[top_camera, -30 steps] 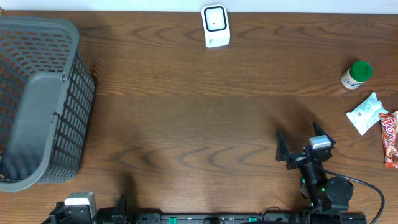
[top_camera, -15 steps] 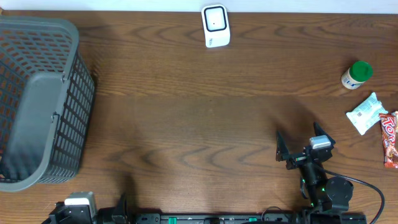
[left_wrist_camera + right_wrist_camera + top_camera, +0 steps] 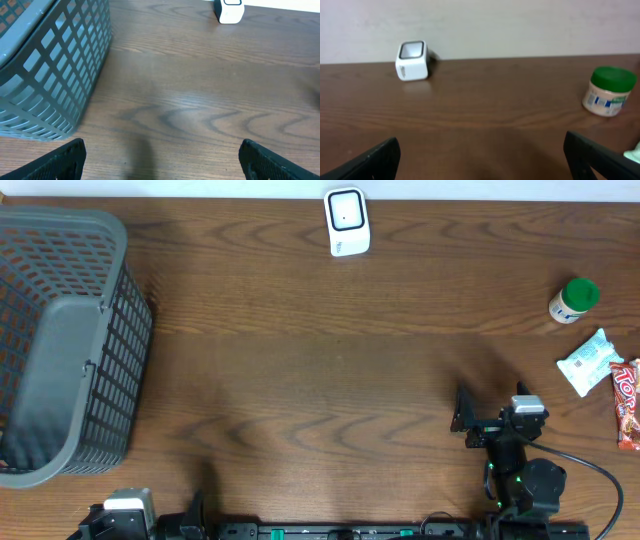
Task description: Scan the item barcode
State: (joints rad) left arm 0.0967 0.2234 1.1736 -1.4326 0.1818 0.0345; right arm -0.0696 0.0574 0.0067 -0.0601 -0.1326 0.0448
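The overhead view looks straight down on the whole worktop (image 3: 320, 380). Both wrist views sit low, facing forward; all three share the white scanner (image 3: 347, 222).

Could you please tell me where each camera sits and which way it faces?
Overhead: above the table, looking straight down; the right gripper shows.
Left wrist: low, facing the basket and scanner; left gripper fingertips in corners.
Right wrist: low, facing scanner and green-lidded jar; right gripper fingertips in corners.
Shared: the scanner, in all three.
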